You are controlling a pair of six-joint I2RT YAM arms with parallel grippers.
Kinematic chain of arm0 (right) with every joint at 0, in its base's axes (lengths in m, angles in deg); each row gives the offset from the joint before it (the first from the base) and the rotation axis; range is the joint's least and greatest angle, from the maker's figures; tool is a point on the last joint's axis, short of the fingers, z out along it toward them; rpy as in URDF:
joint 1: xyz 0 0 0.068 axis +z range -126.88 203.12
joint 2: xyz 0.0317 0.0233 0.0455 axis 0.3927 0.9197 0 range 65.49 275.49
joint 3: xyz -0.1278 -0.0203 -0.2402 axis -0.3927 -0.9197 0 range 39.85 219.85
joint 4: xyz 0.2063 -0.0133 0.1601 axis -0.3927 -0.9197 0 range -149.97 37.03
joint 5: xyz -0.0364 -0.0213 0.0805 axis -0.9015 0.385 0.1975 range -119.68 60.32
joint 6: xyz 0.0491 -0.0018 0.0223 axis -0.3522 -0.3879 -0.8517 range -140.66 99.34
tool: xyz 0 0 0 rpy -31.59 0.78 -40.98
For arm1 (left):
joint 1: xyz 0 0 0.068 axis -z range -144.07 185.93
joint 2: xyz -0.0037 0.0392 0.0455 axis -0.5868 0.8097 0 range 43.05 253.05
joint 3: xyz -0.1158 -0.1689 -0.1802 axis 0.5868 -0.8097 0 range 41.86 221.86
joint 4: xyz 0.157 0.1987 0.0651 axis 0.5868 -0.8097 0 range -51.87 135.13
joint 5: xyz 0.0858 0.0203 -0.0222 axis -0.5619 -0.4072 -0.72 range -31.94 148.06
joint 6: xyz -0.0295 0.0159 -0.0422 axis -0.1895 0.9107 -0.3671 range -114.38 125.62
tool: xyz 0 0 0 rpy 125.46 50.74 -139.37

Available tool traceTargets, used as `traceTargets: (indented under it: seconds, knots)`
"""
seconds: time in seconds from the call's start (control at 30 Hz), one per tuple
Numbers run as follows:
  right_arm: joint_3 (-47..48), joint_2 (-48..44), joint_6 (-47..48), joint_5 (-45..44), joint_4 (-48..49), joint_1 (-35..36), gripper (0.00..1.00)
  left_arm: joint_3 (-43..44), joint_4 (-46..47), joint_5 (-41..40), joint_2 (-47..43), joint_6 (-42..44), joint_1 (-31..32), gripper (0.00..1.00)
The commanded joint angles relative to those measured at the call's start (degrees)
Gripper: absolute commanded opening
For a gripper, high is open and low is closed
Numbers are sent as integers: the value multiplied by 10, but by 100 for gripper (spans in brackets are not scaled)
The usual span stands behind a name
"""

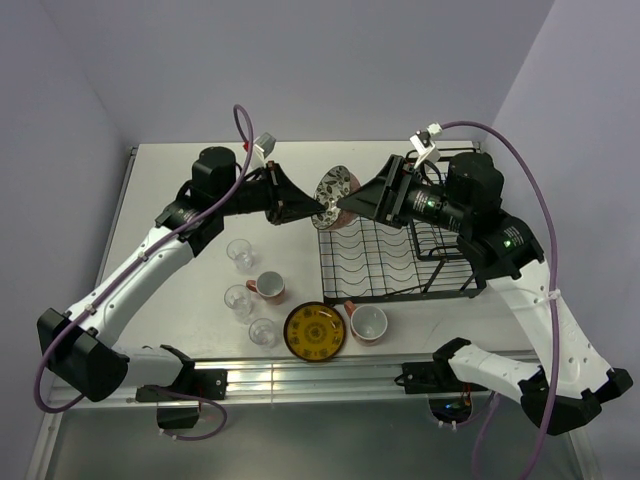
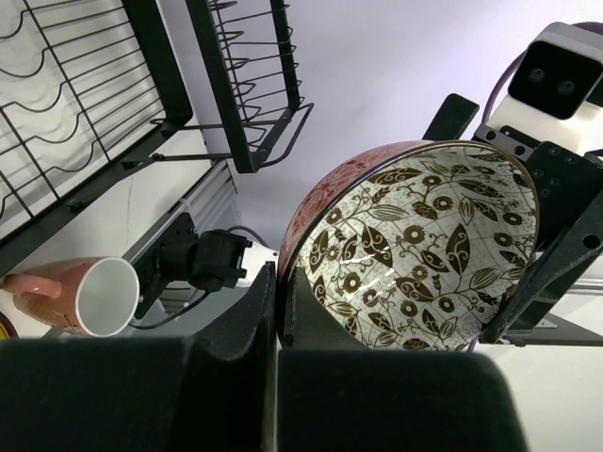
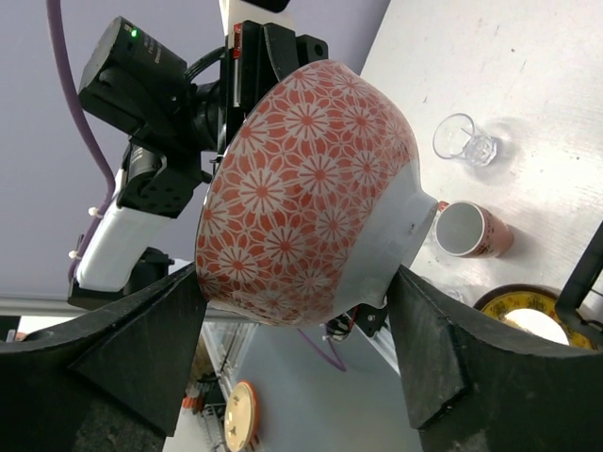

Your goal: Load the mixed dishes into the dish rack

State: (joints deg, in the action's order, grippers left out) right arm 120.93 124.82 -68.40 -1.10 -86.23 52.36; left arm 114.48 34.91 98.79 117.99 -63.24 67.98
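Note:
The pink bowl (image 1: 333, 187), red flower-patterned outside and grey-white with dark leaves inside, hangs tilted in the air above the far left corner of the black wire dish rack (image 1: 390, 255). My left gripper (image 1: 321, 209) is shut on its rim (image 2: 280, 273), one finger inside (image 2: 311, 311) and one outside. My right gripper (image 1: 342, 205) faces it from the right. In the right wrist view (image 3: 297, 282) its fingers touch the bowl (image 3: 301, 179) at the rim side and the foot side.
On the table left of and in front of the rack stand three clear glasses (image 1: 240, 254) (image 1: 238, 300) (image 1: 263, 332), two pink mugs (image 1: 268, 287) (image 1: 367, 323) and the yellow plate (image 1: 314, 331). The rack's taller basket (image 1: 445, 262) is on its right.

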Motion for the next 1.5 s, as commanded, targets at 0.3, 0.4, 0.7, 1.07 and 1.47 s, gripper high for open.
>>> traceTargets:
  seconds: [0.3, 0.4, 0.7, 1.07, 1.47]
  knots:
    - [29, 12, -6, 17, 48, 4, 24, -12, 27, -3, -11, -5, 6, 0]
    - [37, 18, 3, 10, 42, 4, 0, -13, 31, 0, -9, -8, 7, 0]
    - [39, 12, 8, -2, 29, 4, 0, -20, 45, 6, -6, -15, 7, 49]
    - [84, 37, 60, -46, -52, 4, 0, 1, -87, -67, -11, 24, -1, 75]
    - [216, 154, 170, -226, -212, 50, 0, -32, -296, -276, -124, 50, -82, 76]
